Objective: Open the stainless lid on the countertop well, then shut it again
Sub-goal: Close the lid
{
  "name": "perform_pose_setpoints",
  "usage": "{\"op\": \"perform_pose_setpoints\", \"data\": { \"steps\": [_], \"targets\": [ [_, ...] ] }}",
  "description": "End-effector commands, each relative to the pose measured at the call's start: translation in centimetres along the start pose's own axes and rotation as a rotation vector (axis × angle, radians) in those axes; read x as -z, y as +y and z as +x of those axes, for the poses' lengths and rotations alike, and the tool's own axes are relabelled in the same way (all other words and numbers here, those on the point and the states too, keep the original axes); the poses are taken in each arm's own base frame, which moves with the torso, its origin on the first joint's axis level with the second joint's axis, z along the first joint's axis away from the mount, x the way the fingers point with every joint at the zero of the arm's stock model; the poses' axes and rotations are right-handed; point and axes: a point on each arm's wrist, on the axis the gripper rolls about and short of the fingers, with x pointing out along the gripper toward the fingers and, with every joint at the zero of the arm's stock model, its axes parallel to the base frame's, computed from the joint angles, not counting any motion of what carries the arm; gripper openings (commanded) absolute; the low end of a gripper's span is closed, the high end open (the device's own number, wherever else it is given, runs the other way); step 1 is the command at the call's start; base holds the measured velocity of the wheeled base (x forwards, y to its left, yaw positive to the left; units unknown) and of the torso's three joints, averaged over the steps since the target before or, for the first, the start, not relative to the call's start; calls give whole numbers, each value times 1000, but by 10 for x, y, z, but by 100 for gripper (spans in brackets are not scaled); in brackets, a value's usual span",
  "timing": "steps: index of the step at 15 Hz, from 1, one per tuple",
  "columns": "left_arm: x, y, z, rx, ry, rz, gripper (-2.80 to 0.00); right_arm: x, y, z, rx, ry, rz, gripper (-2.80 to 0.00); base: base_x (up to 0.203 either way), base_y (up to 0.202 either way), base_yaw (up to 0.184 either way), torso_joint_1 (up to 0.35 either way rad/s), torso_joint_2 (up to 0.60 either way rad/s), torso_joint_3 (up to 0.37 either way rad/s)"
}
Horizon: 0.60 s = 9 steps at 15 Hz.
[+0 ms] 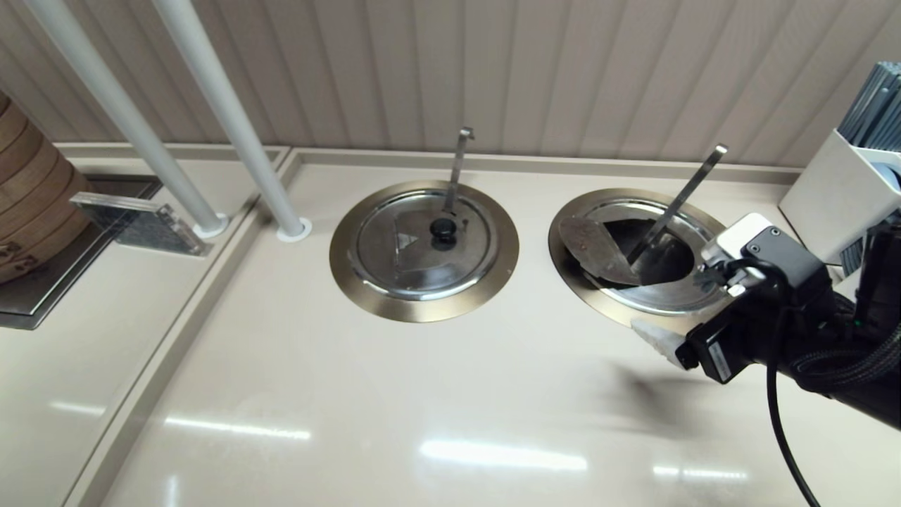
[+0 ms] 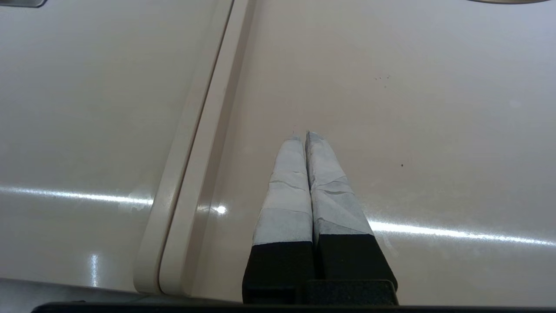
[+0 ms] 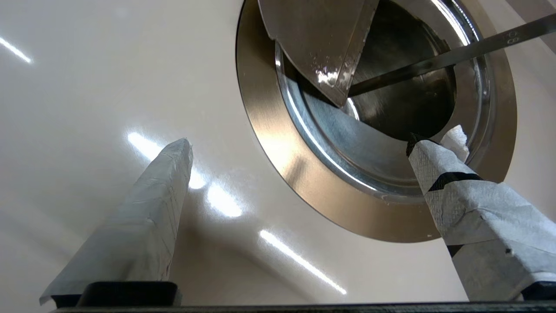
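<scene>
Stainless steel shows folded back on itself at right of centre in the head view: the stainless lid [image 1: 637, 250] sits in the countertop well [image 1: 577, 282], its wedge-shaped flap [image 1: 590, 250] flipped up and over toward the frame's left, leaving a dark opening where the flat-tipped utensil handle [image 1: 679, 201] leans up and to the right. So the lid is open, and the closing half of the task is probably what remains.

Just lower right of the well hangs the right hand [image 1: 693, 310], fingers spread wide and holding nothing. In the right wrist view one finger [image 3: 447, 174] lies over the lid's near fixed part while the other hovers over bare surface [image 3: 87, 108] outside the rim ring. The raised flap [image 3: 321, 39] lies ahead of the fingertips, across the opening, its hinge line running roughly along the reach direction; the knob is hidden from every view.

The right hand is plainly the nearer one. The left hand [image 2: 302, 137], fingers pressed together and empty, rests low over the surface, out of the head view.

Room is open along the well's near side. The leaning handle crosses the opening beside the flap, so a closing push should come from the flap's far left edge.

The twin lid [image 1: 426, 243] stands well apart.
</scene>
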Motion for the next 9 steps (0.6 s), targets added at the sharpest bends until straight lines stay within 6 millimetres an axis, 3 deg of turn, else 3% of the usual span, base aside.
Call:
{"op": "perform_pose_setpoints", "data": {
  "steps": [1, 5, 9],
  "targets": [
    [0, 0, 0, -1, 1, 0, -280, 10, 6, 5, -11, 46, -34, 0, 0, 0, 0, 0, 0, 0],
    [0, 0, 0, -1, 1, 0, -280, 22, 17, 35, -1, 127, -58, 0, 0, 0, 0, 0, 0, 0],
    [0, 0, 0, -1, 1, 0, -280, 18, 21, 67, 135, 21, -33, 0, 0, 0, 0, 0, 0, 0]
  ]
}}
